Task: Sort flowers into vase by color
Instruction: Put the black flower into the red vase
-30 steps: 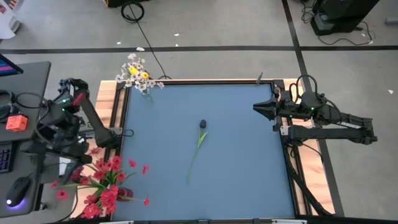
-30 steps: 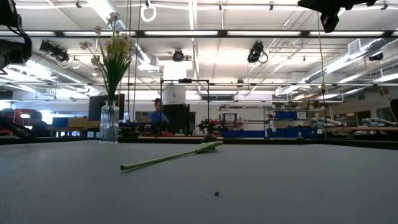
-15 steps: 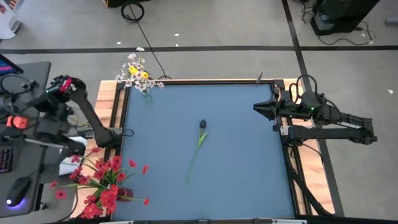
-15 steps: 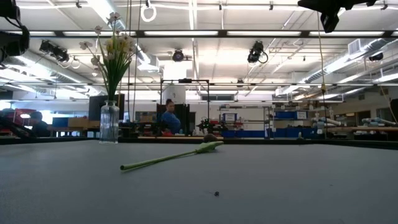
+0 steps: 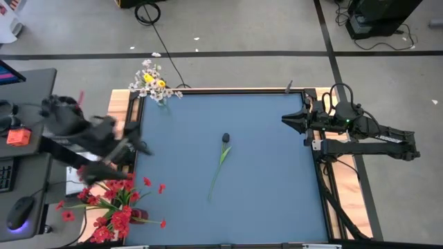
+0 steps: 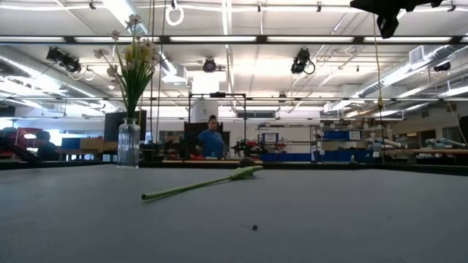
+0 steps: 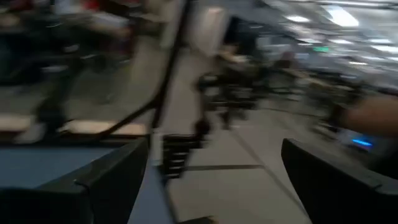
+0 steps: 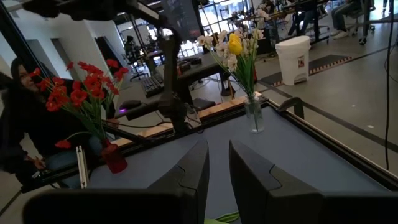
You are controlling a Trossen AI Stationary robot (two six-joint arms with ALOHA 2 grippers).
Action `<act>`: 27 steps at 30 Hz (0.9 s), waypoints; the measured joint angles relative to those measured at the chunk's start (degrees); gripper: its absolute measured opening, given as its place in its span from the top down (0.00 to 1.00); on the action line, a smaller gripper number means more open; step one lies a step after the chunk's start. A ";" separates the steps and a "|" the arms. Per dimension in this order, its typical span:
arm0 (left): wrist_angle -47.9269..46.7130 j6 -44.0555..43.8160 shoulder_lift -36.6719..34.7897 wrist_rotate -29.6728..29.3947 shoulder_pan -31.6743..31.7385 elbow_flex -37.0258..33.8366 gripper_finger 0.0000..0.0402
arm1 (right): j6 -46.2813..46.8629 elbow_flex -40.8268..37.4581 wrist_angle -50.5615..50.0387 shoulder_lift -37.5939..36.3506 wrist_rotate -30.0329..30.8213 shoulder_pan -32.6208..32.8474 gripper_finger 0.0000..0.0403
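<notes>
Both end effectors stand off the blue tabletop (image 5: 277, 200) with nothing in hand. Left end effector (image 5: 135, 147) is smeared with motion at the tabletop's left edge; its wrist view shows the two dark fingers (image 7: 109, 180) spread wide with only floor and room between them. Right end effector (image 5: 287, 121) hangs at the opposite edge, its fingers (image 8: 186, 171) close together with a narrow gap and nothing in it.

One loose flower (image 5: 219, 163) lies flat near the middle of the tabletop, between the two end effectors and well apart from each. Its dark bud (image 5: 225, 138) points toward the far edge and its green stem (image 6: 194, 185) runs back toward the near edge, leaning a little to the left, so the long axis runs roughly crosswise to a reach from either side. The bud end sits closer to the right end effector's height on the tabletop, the stem tail lower and nearer the left one. By distance neither arm has a clear advantage.

Beside the left end effector stands the vase of red flowers (image 5: 114, 200); further along that side, at the far corner, is the glass vase of white and yellow flowers (image 5: 154, 83).
</notes>
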 joint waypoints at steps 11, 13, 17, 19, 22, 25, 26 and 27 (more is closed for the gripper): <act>-1.02 -14.64 16.57 2.35 25.54 1.57 0.12 | 0.00 0.00 0.00 -0.01 -0.01 -0.01 0.82; -2.30 -16.06 19.39 2.43 28.57 1.55 0.12 | 0.00 0.00 0.02 0.00 0.00 0.00 0.82; -5.51 -20.67 24.89 2.23 33.28 1.53 0.12 | 0.02 0.00 0.00 0.00 0.00 0.00 0.82; -7.19 -22.64 27.55 2.25 34.70 1.53 0.12 | 0.00 0.00 0.02 0.00 0.00 0.00 0.82; -8.51 -25.10 31.17 2.37 36.25 0.33 0.12 | 0.00 0.00 0.03 -0.01 -0.02 -0.02 0.82; -8.57 -29.48 33.98 2.37 37.09 -1.31 0.12 | 0.00 0.00 0.02 -0.02 0.00 0.00 0.82; -8.59 -30.83 34.69 2.34 37.30 -1.97 0.12 | 0.00 0.00 0.02 0.00 0.00 0.00 0.82; -8.50 -31.90 35.46 2.31 37.40 -2.63 0.12 | 0.02 0.00 0.02 0.00 0.00 -0.02 0.82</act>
